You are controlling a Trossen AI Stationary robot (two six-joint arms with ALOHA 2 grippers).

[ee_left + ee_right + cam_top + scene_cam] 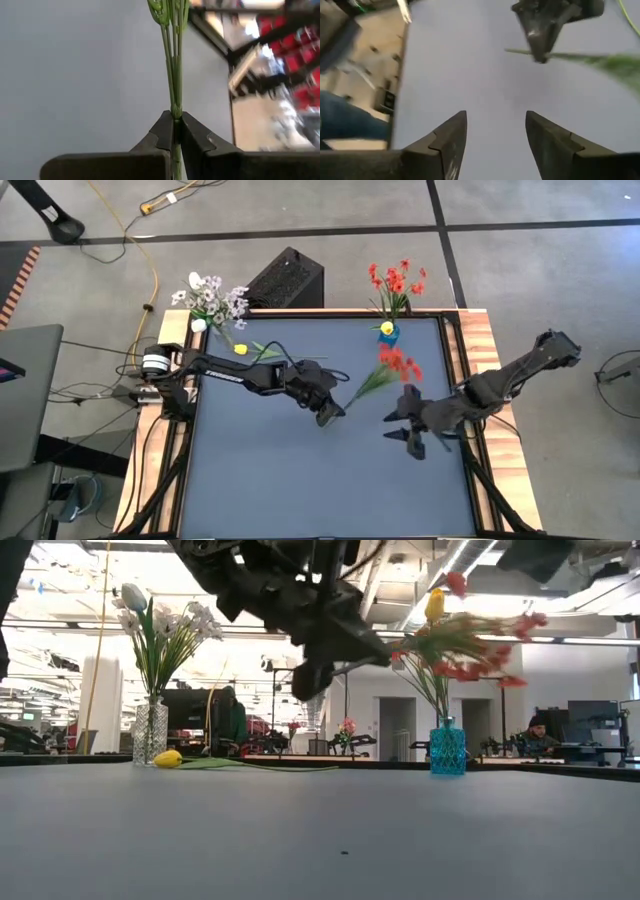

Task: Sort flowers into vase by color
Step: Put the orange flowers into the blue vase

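My left gripper (336, 413) is shut on the green stem of a red-orange flower (398, 364), held in the air above the table's middle. The flower's blooms (480, 665) point toward the blue vase (388, 335) at the far right, which holds red flowers and a yellow one (386, 328). A clear vase (150, 732) at the far left holds white flowers (210, 297). A yellow flower (241, 349) lies on the table near it. My right gripper (404, 426) is open and empty, right of the left gripper. My left gripper pinches the flower's stem near its lower end (175, 112) between its two fingertips. The fingers lie across the stem. The flower is lifted clear of the table, nearly level, its blooms toward the blue vase.
A black box (285, 279) stands beyond the table's far edge. Wooden rails (490, 370) border the table's sides. The dark mat (300, 480) toward the near edge is bare.
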